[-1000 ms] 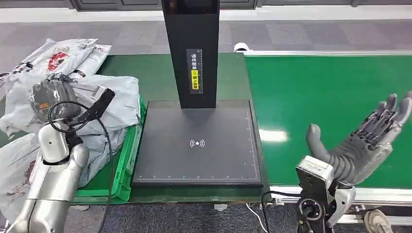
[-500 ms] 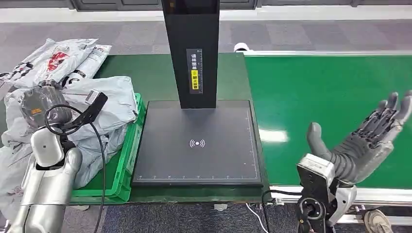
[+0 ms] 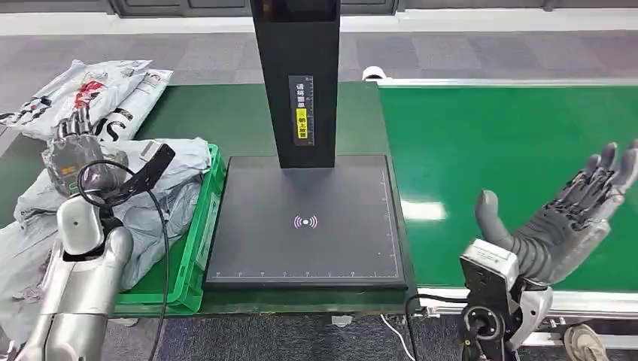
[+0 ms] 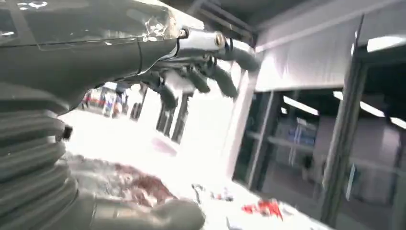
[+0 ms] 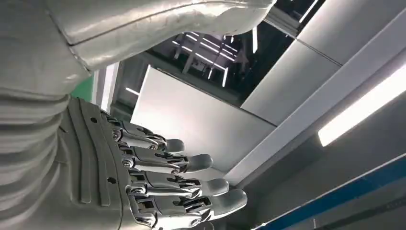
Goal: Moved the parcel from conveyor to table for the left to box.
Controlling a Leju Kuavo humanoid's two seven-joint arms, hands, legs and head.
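Note:
A grey parcel lies crumpled across the green crate at the table's left, on top of other grey bags. My left hand hovers over its left end with the fingers spread and pointing away, holding nothing. In the left wrist view the left hand has its fingers stretched out and the thumb apart, above white bags with red print. My right hand floats palm up and open over the green conveyor. The right wrist view shows the right hand with straight fingers and nothing in it.
A black scanner plate with a tall black post stands mid-table between crate and conveyor. More grey and white printed bags are heaped at the far left. A cable loops from my left wrist.
My left hand moved slightly left, then came back a little lower, its fingers now spread. The grey parcel has sunk lower onto the crate. My right hand has stayed in place.

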